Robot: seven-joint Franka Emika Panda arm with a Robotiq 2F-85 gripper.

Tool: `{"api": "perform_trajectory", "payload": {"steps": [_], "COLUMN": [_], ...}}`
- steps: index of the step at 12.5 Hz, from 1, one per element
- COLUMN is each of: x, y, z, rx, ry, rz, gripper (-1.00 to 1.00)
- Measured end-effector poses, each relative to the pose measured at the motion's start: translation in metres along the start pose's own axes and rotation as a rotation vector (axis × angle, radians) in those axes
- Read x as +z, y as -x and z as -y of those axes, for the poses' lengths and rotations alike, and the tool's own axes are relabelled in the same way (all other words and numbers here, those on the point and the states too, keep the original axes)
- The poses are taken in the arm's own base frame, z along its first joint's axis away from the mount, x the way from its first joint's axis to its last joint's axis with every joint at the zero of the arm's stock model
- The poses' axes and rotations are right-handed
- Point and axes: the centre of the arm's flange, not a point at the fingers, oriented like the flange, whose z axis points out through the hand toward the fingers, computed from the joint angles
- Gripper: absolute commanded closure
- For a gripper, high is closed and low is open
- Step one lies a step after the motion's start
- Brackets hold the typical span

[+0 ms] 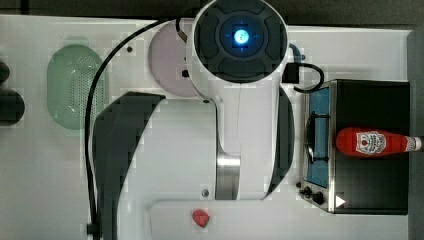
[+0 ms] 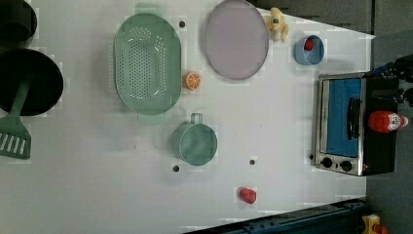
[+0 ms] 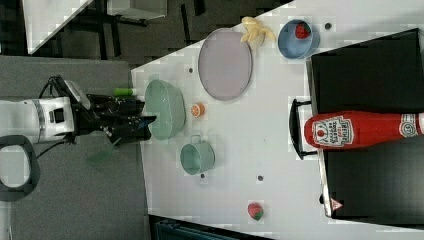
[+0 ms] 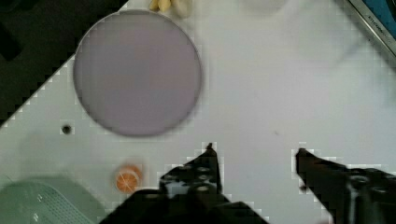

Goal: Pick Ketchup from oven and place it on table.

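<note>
From my wrist camera I see the gripper (image 4: 254, 149) with its two dark fingers (image 4: 205, 163) spread apart and nothing between them, hanging over bare white table (image 4: 280, 84). Just beyond the fingers lies a lilac plate (image 4: 137, 72), with a small orange slice (image 4: 128, 179) and the edge of a green colander (image 4: 42, 205) off to one side, and a banana (image 4: 170, 4) past the plate's far rim.

In the left view a green cup (image 2: 197, 141) stands near the middle of the table, the colander (image 2: 147, 63) and the orange slice (image 2: 192, 80) beside it, and a small red strawberry piece (image 2: 248, 195) sits alone toward the left view's bottom. A blue bowl (image 2: 309, 50) with something red in it is near the banana (image 2: 276, 24). A green spatula (image 2: 14, 131) and a black pan (image 2: 29, 80) sit at the left view's left edge.

Away from the gripper is the oven (image 2: 348, 124), door shut, at the left view's right. The ketchup (image 3: 360, 130) lies on the oven's black top (image 3: 370, 65), not inside it, above the door's handle (image 3: 296, 129). In the top view the ketchup (image 1: 372, 142) rests well apart from the arm (image 1: 240, 100).
</note>
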Motion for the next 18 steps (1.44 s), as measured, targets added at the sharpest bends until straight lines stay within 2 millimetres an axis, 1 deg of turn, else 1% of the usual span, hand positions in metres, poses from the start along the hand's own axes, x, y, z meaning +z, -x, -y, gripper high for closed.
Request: {"api": "perform_trajectory", "payload": {"steps": [1, 2, 3, 4, 6, 7, 8, 9, 10, 11, 14, 15, 16, 17, 18], "x": [0.007, 0.004, -0.014, -0.041, -0.1, -0.12, -0.131, -0.131, -0.123, -0.104, -0.03, -0.004, 0.019, 0.038, 0.048], "y": [0.02, 0.04, 0.053, 0.059, 0.061, 0.057, 0.048, 0.033, 0.012, -0.01, -0.074, -0.093, -0.108, -0.118, -0.127], "z": [-0.027, -0.06, -0.088, -0.11, -0.136, -0.147, -0.155, -0.163, -0.173, -0.185, -0.229, -0.243, -0.257, -0.271, -0.284], "rx": [0.01, 0.024, 0.048, 0.07, 0.102, 0.121, 0.141, 0.172, 0.212, 0.259, 0.403, 0.448, 0.489, 0.524, 0.555], "ry": [0.038, 0.08, 0.063, 0.019, -0.099, -0.138, -0.163, -0.193, -0.205, -0.184, -0.088, -0.057, -0.04, -0.03, -0.029], "rz": [0.045, 0.078, 0.081, 0.051, -0.056, -0.098, -0.136, -0.163, -0.175, -0.149, -0.069, -0.046, -0.032, -0.024, -0.034], "gripper": [-0.59, -0.81, -1.0, -1.0, -1.0, -1.0, -1.0, -1.0, -1.0, -1.0, -1.0, -1.0, -1.0, -1.0, -1.0]}}
